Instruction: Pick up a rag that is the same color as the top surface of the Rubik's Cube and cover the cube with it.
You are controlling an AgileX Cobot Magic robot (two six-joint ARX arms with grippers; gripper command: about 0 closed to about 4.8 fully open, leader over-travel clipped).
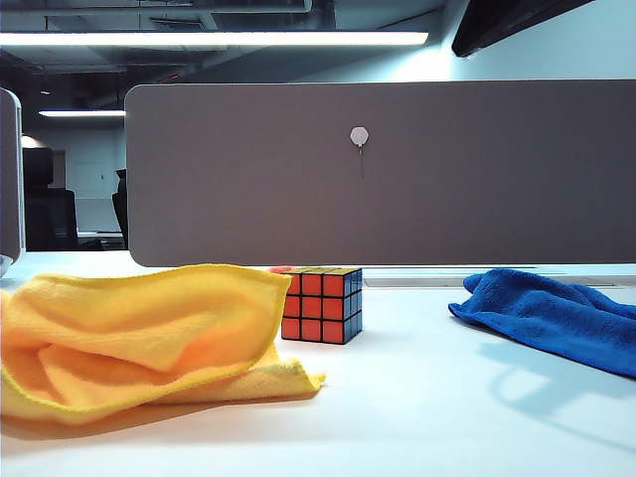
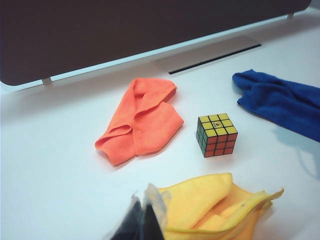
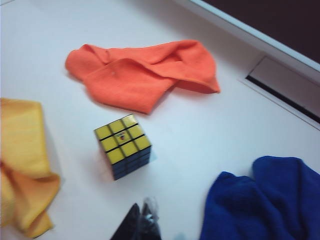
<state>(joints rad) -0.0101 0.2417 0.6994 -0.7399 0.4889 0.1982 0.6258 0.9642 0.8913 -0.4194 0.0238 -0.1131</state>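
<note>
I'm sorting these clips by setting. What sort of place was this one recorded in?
Most likely an open-plan office: a white desk backed by a grey partition screen, with ceiling strip lights and an office chair in the background.

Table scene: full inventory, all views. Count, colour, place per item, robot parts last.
Rubik's Cube: 1, yellow top, orange-red and blue sides, mid-table, uncovered.
rag: 1, yellow, crumpled, left of the cube in the exterior view.
orange cloth: 1, orange-red, folded, between cube and divider panel.
blue cloth: 1, blue, bunched, right side.
divider panel: 1, grey, upright along the table's far edge.
table: 1, white.
left gripper: 1, dark, shut, above the rag.
right gripper: 1, dark, blurred, near the cube and blue cloth.
</note>
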